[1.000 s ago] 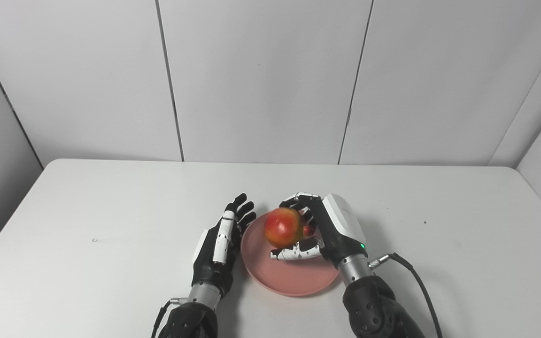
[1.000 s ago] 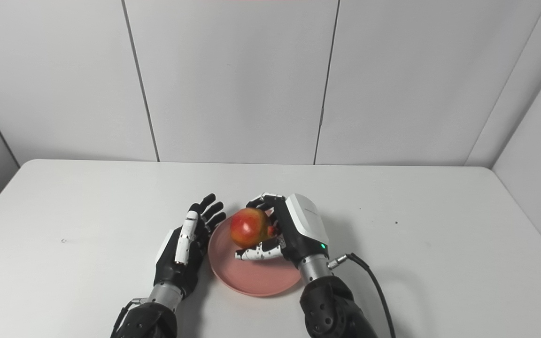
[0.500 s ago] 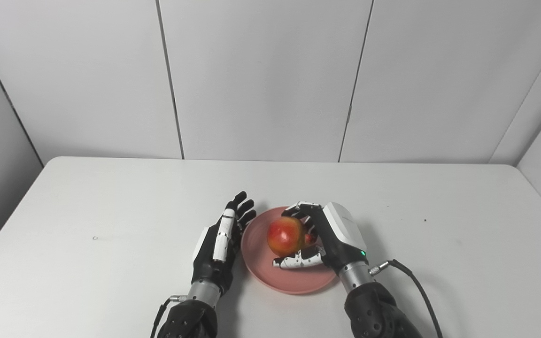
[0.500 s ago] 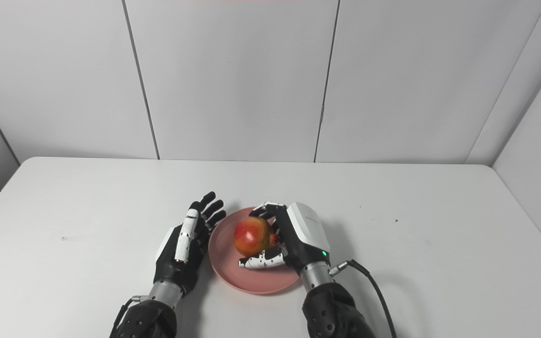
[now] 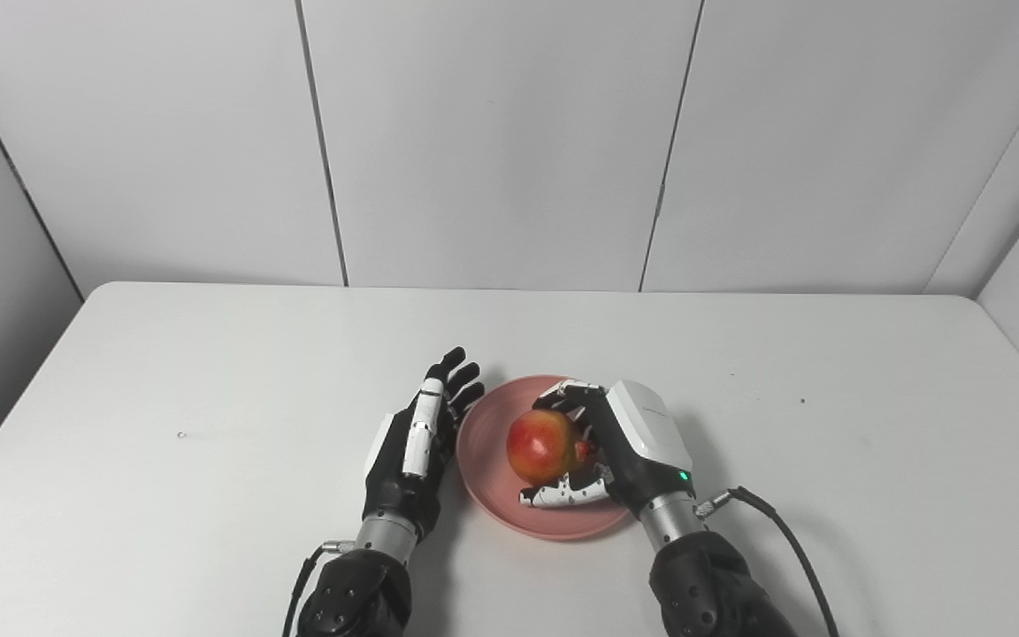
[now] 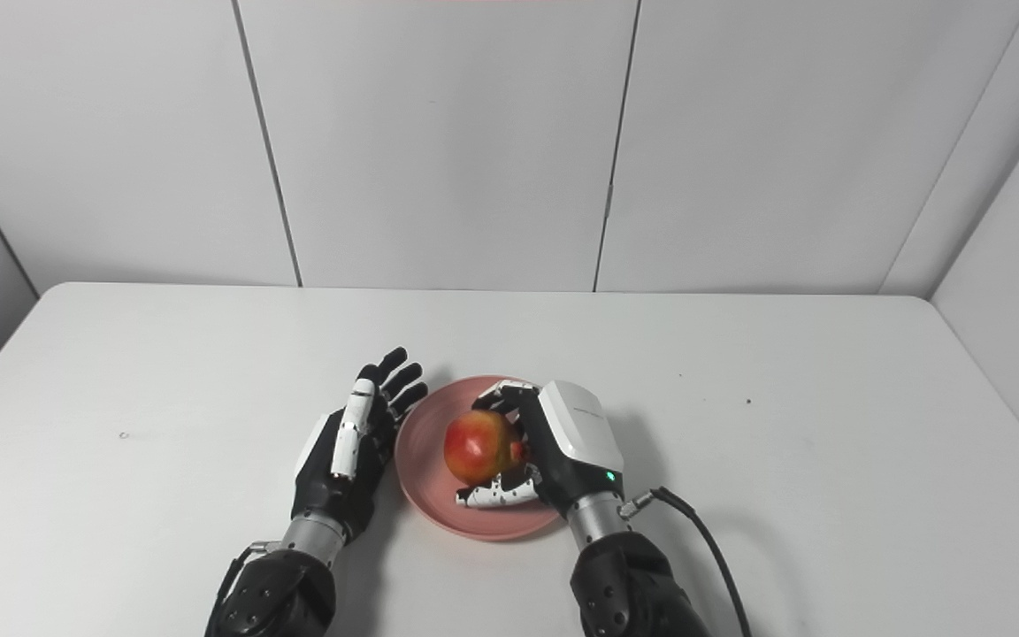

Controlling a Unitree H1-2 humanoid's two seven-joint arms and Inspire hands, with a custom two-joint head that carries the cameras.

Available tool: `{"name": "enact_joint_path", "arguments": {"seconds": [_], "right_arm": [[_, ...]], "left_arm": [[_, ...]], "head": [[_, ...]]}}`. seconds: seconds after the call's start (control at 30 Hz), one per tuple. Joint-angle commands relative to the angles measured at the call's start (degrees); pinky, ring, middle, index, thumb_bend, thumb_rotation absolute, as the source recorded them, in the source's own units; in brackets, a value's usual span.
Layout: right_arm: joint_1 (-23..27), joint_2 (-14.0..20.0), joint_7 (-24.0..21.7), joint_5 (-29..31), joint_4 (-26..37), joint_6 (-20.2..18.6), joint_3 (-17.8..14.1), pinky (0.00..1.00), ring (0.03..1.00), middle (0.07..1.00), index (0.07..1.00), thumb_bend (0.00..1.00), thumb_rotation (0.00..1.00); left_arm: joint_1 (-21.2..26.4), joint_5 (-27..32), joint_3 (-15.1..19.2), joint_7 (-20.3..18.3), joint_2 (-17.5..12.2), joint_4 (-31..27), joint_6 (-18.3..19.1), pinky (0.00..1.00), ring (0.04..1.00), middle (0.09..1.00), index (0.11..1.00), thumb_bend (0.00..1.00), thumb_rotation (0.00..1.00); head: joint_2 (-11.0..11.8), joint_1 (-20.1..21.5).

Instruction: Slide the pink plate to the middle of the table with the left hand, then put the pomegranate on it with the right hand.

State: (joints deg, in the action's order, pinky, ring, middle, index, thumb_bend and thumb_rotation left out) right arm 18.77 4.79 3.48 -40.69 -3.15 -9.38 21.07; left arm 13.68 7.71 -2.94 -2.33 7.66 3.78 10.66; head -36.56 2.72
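Observation:
The pink plate (image 5: 492, 495) lies near the front middle of the white table (image 5: 164, 372). My right hand (image 5: 624, 447) is over the plate, its fingers and thumb wrapped around the red-yellow pomegranate (image 5: 543, 445), which sits low over the plate's middle; whether it touches the plate I cannot tell. My left hand (image 5: 412, 451) stands on edge beside the plate's left rim, fingers straight and apart, holding nothing. In the right eye view the pomegranate (image 6: 478, 445) and the plate (image 6: 430, 495) show the same way.
A black cable (image 5: 784, 540) trails from the right wrist toward the front edge. Grey wall panels (image 5: 492, 141) close off the table's back and sides. A small dark speck (image 5: 180, 434) marks the table at the right.
The right hand has lowered the pomegranate toward the plate's middle. The whole picture has shifted upward a little, so the camera moved. The left hand has kept its place beside the plate.

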Motion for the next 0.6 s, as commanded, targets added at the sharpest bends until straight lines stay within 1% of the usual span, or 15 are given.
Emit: {"name": "enact_joint_path", "arguments": {"seconds": [0.0, 0.07, 0.1, 0.13, 0.17, 0.2, 0.27, 0.33, 0.37, 0.43, 0.57], "right_arm": [[1.2, 0.4, 1.3, -1.0, 1.9, 2.8, 0.1, 0.46, 0.536, 0.552, 0.498, 0.53, 0.07], [1.2, 0.7, 0.6, -1.3, 2.0, 2.6, 0.5, 0.48, 0.558, 0.596, 0.495, 0.52, 0.12], [1.2, 0.9, 0.3, -1.4, 2.0, 2.6, 0.7, 0.54, 0.608, 0.646, 0.603, 0.68, 0.16], [1.3, 1.1, -0.6, -1.4, 2.3, 2.2, 0.9, 0.55, 0.625, 0.664, 0.639, 0.73, 0.17], [1.3, 1.3, -1.2, -1.4, 2.5, 1.9, 1.1, 0.60, 0.665, 0.701, 0.683, 0.76, 0.20], [1.3, 1.5, -2.1, -1.4, 2.7, 1.4, 1.2, 0.63, 0.691, 0.724, 0.711, 0.78, 0.22], [1.3, 1.9, -3.5, -1.7, 3.1, 0.6, 1.6, 0.72, 0.784, 0.807, 0.794, 0.83, 0.27], [1.3, 2.1, -4.8, -2.2, 3.4, -0.1, 1.8, 0.75, 0.808, 0.826, 0.814, 0.84, 0.28], [1.3, 2.2, -5.3, -2.4, 3.5, -0.3, 1.9, 0.79, 0.842, 0.857, 0.846, 0.86, 0.31], [1.3, 2.4, -6.1, -2.9, 3.6, -0.4, 2.0, 0.83, 0.874, 0.886, 0.875, 0.88, 0.34], [1.4, 2.6, -7.1, -3.9, 3.8, -0.4, 2.0, 0.87, 0.906, 0.913, 0.903, 0.89, 0.38]], "left_arm": [[1.2, 0.1, -0.2, -0.2, 0.5, -0.8, 0.7, 0.91, 0.898, 0.913, 0.898, 0.44, 1.00], [1.2, 0.1, -0.2, -0.1, 0.5, -0.8, 0.8, 0.91, 0.898, 0.913, 0.898, 0.44, 1.00], [1.2, 0.1, -0.2, -0.1, 0.5, -0.9, 0.9, 0.91, 0.898, 0.913, 0.897, 0.44, 1.00], [1.2, 0.0, -0.2, 0.0, 0.6, -0.9, 1.0, 0.91, 0.898, 0.913, 0.897, 0.44, 1.00], [1.2, -0.1, -0.2, 0.1, 0.6, -1.0, 1.0, 0.91, 0.896, 0.911, 0.896, 0.44, 1.00], [1.2, -0.1, -0.2, 0.2, 0.6, -1.0, 1.1, 0.90, 0.896, 0.910, 0.895, 0.44, 1.00], [1.2, -0.2, -0.2, 0.3, 0.7, -1.1, 1.2, 0.90, 0.893, 0.907, 0.892, 0.44, 1.00], [1.1, -0.3, -0.3, 0.4, 0.7, -1.2, 1.3, 0.90, 0.892, 0.905, 0.890, 0.44, 1.00], [1.1, -0.3, -0.3, 0.4, 0.7, -1.3, 1.3, 0.90, 0.891, 0.905, 0.890, 0.44, 1.00], [1.1, -0.4, -0.4, 0.4, 0.6, -1.3, 1.3, 0.90, 0.890, 0.905, 0.890, 0.44, 1.00], [1.1, -0.5, -0.3, 0.3, 0.7, -1.3, 1.3, 0.90, 0.889, 0.904, 0.890, 0.44, 1.00]], "head": [[0.1, 0.0], [0.0, 0.0], [0.0, 0.0], [-0.1, 0.0], [-0.1, 0.0], [-0.1, 0.0], [-0.1, 0.0], [-0.2, -0.1], [-0.2, -0.1], [-0.2, -0.1], [-0.2, -0.2]]}}
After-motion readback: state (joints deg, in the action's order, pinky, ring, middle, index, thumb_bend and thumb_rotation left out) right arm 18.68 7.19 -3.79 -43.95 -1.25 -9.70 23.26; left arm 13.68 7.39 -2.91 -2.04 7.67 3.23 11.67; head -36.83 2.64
